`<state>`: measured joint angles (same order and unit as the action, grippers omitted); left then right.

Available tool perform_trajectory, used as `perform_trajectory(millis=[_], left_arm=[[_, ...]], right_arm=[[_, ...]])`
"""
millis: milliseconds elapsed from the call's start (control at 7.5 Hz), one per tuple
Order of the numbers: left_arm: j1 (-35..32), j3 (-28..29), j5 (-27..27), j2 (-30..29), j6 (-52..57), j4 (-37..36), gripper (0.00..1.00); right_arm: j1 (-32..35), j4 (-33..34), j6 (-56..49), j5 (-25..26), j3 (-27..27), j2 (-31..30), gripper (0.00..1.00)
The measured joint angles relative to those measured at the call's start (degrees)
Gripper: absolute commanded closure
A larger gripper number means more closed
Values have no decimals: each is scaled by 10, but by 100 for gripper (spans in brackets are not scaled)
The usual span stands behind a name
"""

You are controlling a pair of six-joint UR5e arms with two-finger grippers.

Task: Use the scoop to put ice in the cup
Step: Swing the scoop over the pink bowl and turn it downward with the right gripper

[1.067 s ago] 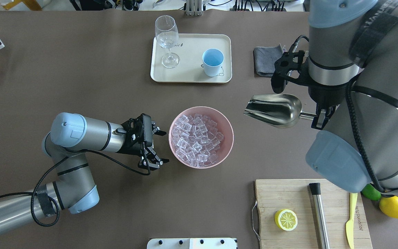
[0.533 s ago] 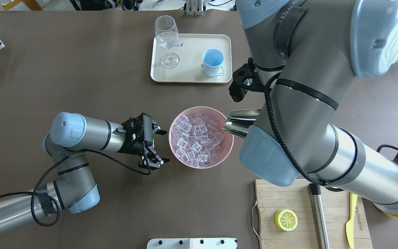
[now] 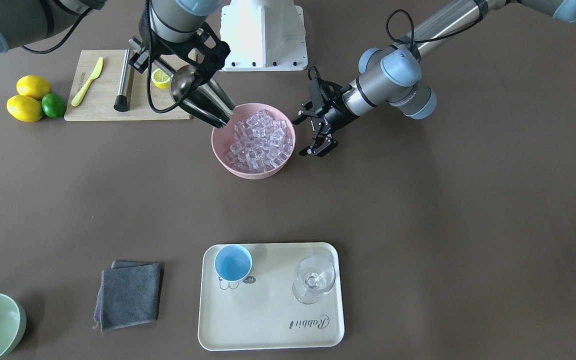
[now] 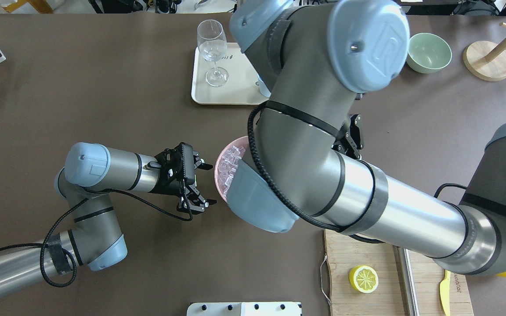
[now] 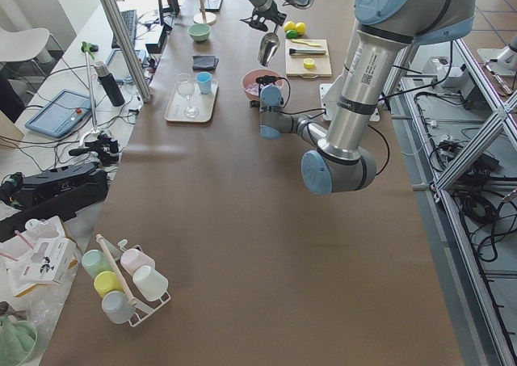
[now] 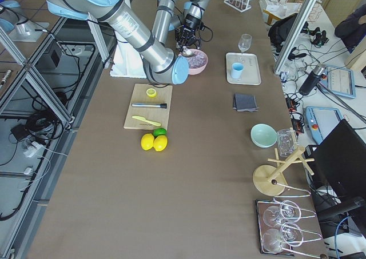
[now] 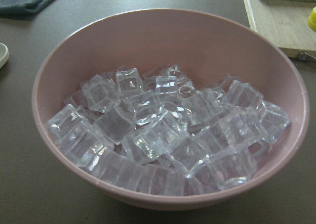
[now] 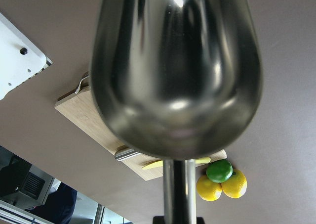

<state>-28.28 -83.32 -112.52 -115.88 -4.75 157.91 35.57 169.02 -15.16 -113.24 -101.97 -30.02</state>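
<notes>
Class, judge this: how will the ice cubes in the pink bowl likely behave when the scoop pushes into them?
The ice lies as loose, separate cubes heaped in the pink bowl, so it will probably tumble aside, not move as one lump. Glossy faces suggest cubes may slip off the scoop. Each looks small, so likely light.

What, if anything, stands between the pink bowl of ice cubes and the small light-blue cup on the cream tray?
Nothing visible: only bare brown table lies between the pink bowl of clear ice cubes, where the right gripper holds the shiny steel scoop, and the light-blue cup. The clear stemmed glass stands beside it on the cream tray.
</notes>
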Motion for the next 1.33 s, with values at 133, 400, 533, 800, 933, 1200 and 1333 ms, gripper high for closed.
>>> perform_trajectory(millis=[133,400,533,800,933,1200,1333], left_arm=[[0,0,1,0,0,0,1],[1,0,2,0,0,0,1],[2,-1,3,0,0,-1,1],[2,-3,11,2,0,-1,1],[4,-10,27,6,1,0,1],[6,-16,41,11,1,0,1],[7,-16,43,11,2,0,1]], right_arm=[[-11,8,3,15,45,26,100],[-33,14,13,53,81,44,100],[-45,15,20,73,86,45,100],[-70,15,26,109,88,45,100],[-80,13,29,124,89,44,100],[-91,9,37,136,95,43,100],[-93,-4,38,138,107,43,100]])
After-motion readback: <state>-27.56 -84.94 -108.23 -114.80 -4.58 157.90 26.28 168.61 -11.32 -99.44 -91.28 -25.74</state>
